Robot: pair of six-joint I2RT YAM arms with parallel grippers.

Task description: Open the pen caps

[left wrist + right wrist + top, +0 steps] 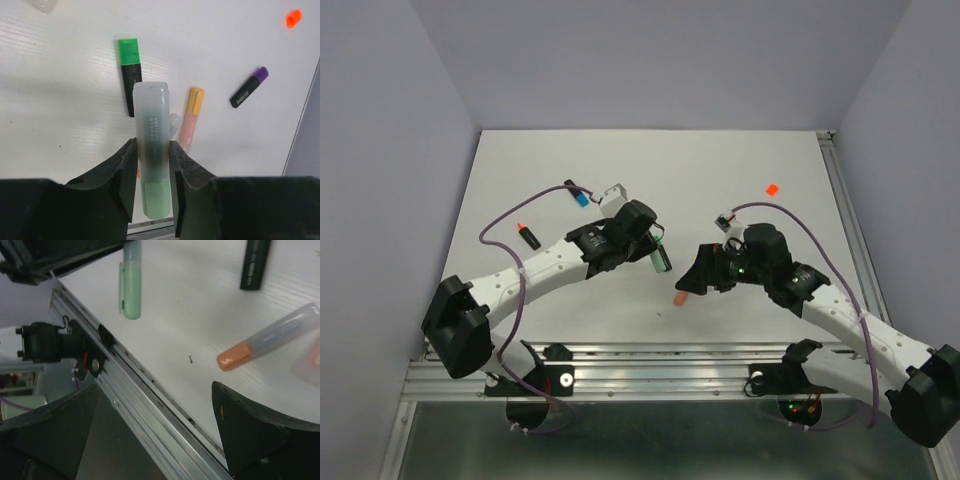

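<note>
Matte black fingers (127, 170), frosted pen (152, 125), mint cap (156, 200)

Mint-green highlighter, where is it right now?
The mint-green highlighter is held in the left gripper, mid-frame in the left wrist view, with a green-capped black pen and an orange-capped pink pen lying just beyond it.

This is a robotics lab cell. A plain white table (740, 170) stands boxed in by bare pale-lilac walls (380, 150); a slotted aluminium rail (650, 368) runs along its near edge, where a left arm (535, 272) and a right arm (845, 320), both trailing purple cables (483, 238), are mounted.
</note>
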